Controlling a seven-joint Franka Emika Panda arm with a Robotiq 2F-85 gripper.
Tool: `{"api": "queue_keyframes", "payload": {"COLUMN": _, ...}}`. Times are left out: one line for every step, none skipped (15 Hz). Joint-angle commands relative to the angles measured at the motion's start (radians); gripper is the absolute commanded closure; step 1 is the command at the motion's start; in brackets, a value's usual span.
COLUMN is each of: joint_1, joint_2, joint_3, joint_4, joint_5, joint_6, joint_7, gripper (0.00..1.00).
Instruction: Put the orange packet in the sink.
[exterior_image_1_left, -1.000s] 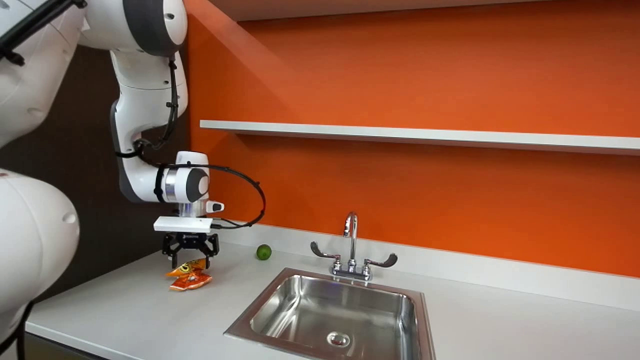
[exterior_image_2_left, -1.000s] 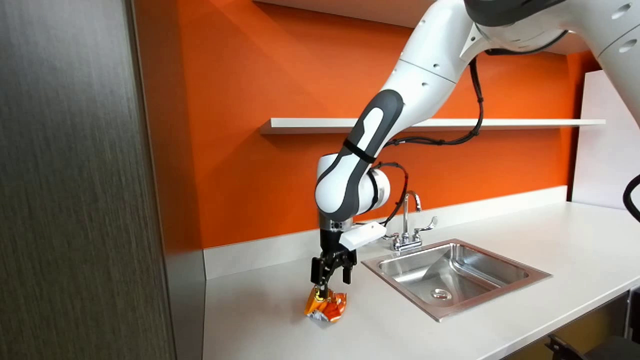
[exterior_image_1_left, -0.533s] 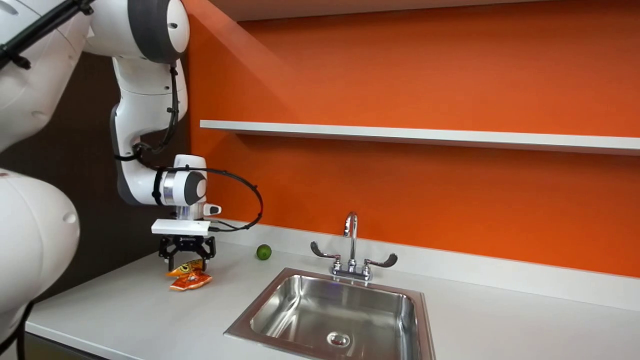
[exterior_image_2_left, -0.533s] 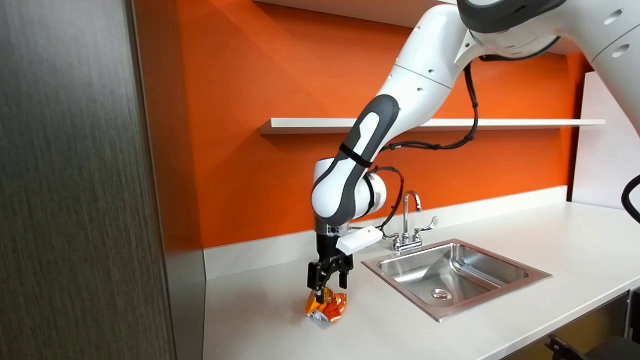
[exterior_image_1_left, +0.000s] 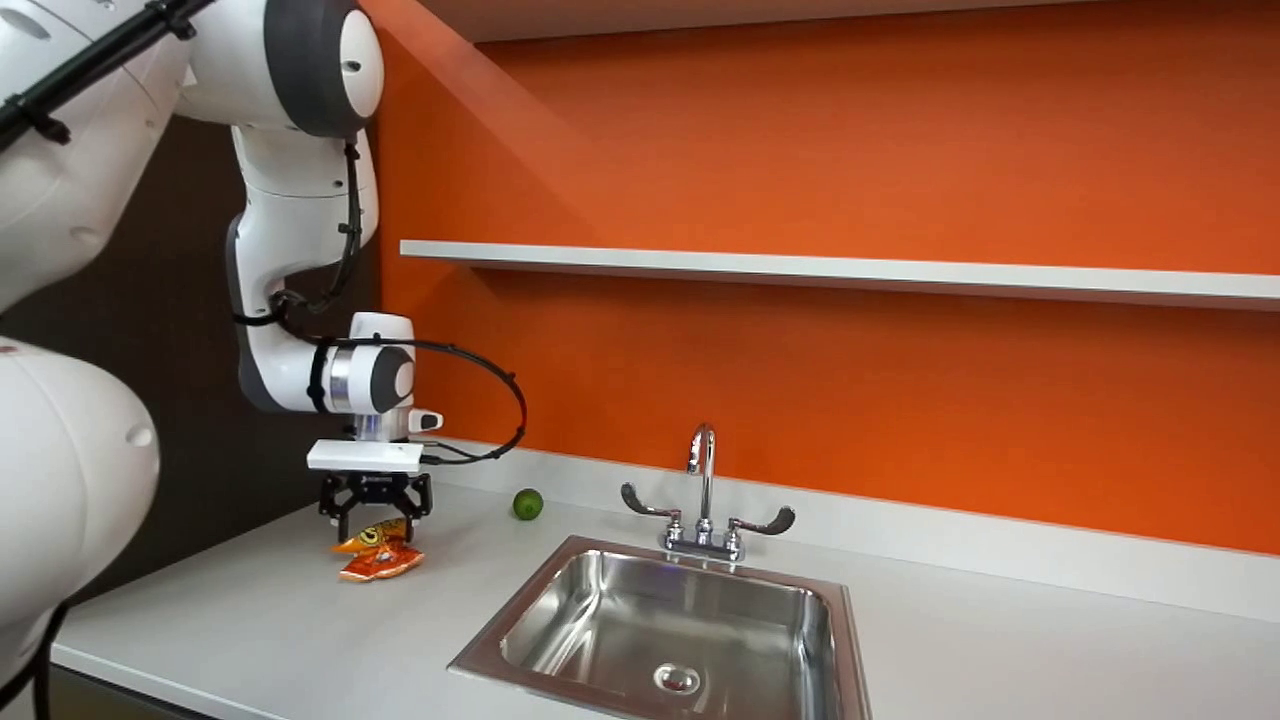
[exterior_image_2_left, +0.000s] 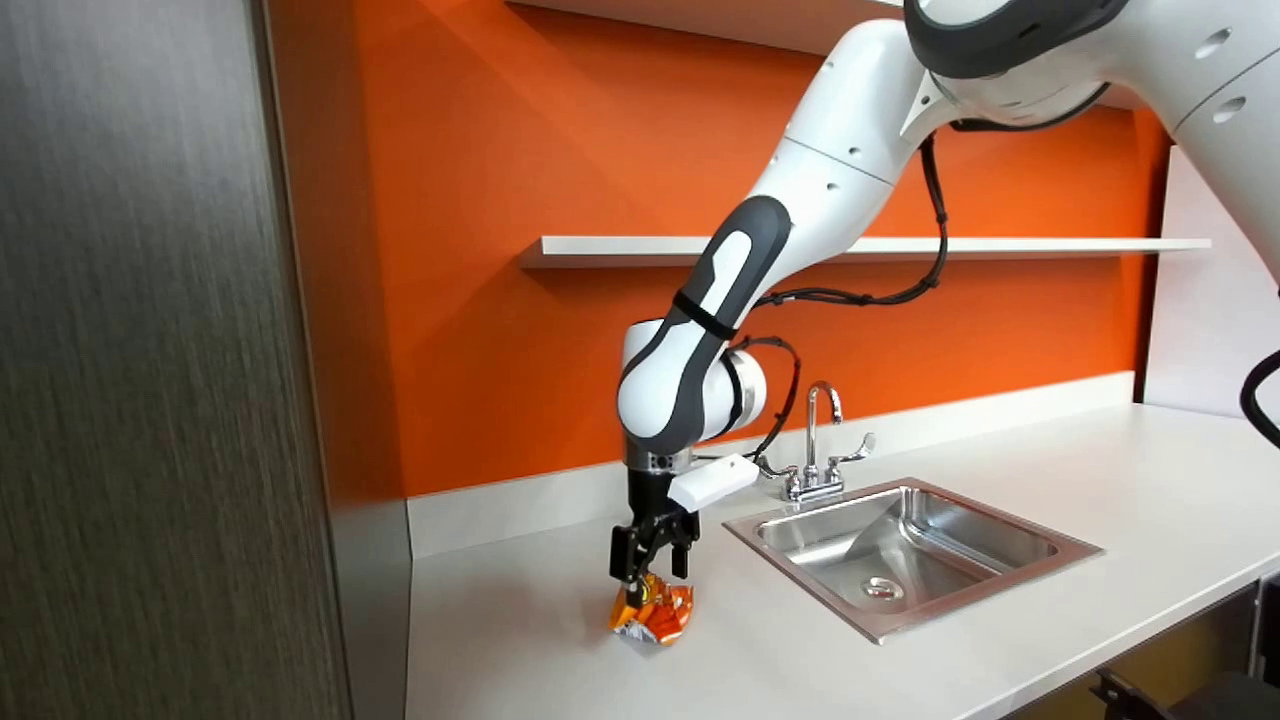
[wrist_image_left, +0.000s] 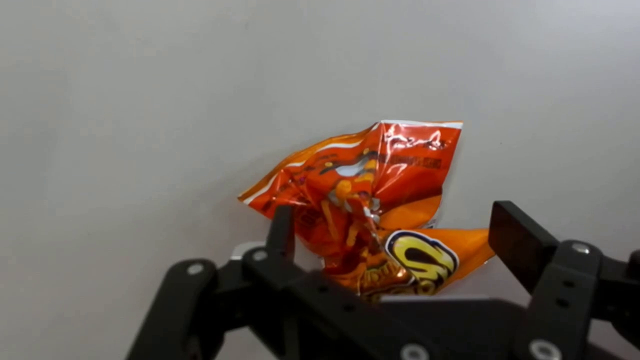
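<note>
Orange wall (exterior_image_1_left: 900, 130), white shelf (exterior_image_1_left: 840, 267) above a pale counter (exterior_image_1_left: 250, 620), dark panel (exterior_image_2_left: 150, 350) alongside.

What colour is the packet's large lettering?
Yellow with dark and white outlines; the lettering shows best in the wrist view.

From the black two-fingered end effector (exterior_image_1_left: 376, 530) to the rectangular stainless-steel sink (exterior_image_1_left: 525, 605), the way over the pale desk (exterior_image_1_left: 260, 620) is free. Near its back edge, a round green ball (exterior_image_1_left: 528, 504) and a curved chrome faucet (exterior_image_1_left: 706, 510) are obstacles; higher, a long white shelf (exterior_image_1_left: 840, 267).
</note>
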Motion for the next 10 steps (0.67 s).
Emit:
{"api": "queue_keyframes", "payload": {"joint_1": -0.018, "joint_2": 0.024, "joint_3": 0.017, "joint_4": 0.033, "joint_5": 0.008, "joint_6": -0.006, "joint_7": -0.047, "gripper": 0.0}}
{"api": "queue_keyframes", "payload": {"joint_1": -0.02, "joint_2": 0.027, "joint_3": 0.017, "joint_4": 0.035, "joint_5": 0.007, "joint_6": -0.005, "joint_7": -0.053, "gripper": 0.0}}
{"api": "queue_keyframes", "payload": {"joint_1": -0.02, "joint_2": 0.029, "joint_3": 0.017, "joint_4": 0.039, "joint_5": 0.006, "joint_6": -0.005, "joint_7": -0.057, "gripper": 0.0}}
{"api": "queue_keyframes", "payload": {"joint_1": -0.021, "joint_2": 0.032, "joint_3": 0.017, "joint_4": 0.043, "joint_5": 0.006, "joint_6": -0.006, "joint_7": -0.062, "gripper": 0.0}}
{"api": "queue_keyframes", "payload": {"joint_1": -0.023, "joint_2": 0.036, "joint_3": 0.017, "joint_4": 0.047, "joint_5": 0.007, "joint_6": -0.006, "joint_7": -0.068, "gripper": 0.1}}
{"api": "queue_keyframes", "payload": {"joint_1": -0.025, "joint_2": 0.039, "joint_3": 0.016, "joint_4": 0.05, "joint_5": 0.006, "joint_6": -0.006, "joint_7": -0.073, "gripper": 0.26}}
{"api": "queue_keyframes", "payload": {"joint_1": -0.027, "joint_2": 0.042, "joint_3": 0.017, "joint_4": 0.053, "joint_5": 0.008, "joint_6": -0.007, "joint_7": -0.077, "gripper": 0.35}}
{"api": "queue_keyframes", "payload": {"joint_1": -0.028, "joint_2": 0.045, "joint_3": 0.017, "joint_4": 0.054, "joint_5": 0.008, "joint_6": -0.007, "joint_7": -0.08, "gripper": 0.42}}
{"api": "queue_keyframes", "payload": {"joint_1": -0.03, "joint_2": 0.047, "joint_3": 0.017, "joint_4": 0.056, "joint_5": 0.008, "joint_6": -0.006, "joint_7": -0.083, "gripper": 0.51}}
{"api": "queue_keyframes", "payload": {"joint_1": -0.032, "joint_2": 0.05, "joint_3": 0.017, "joint_4": 0.056, "joint_5": 0.008, "joint_6": -0.005, "joint_7": -0.086, "gripper": 0.58}}
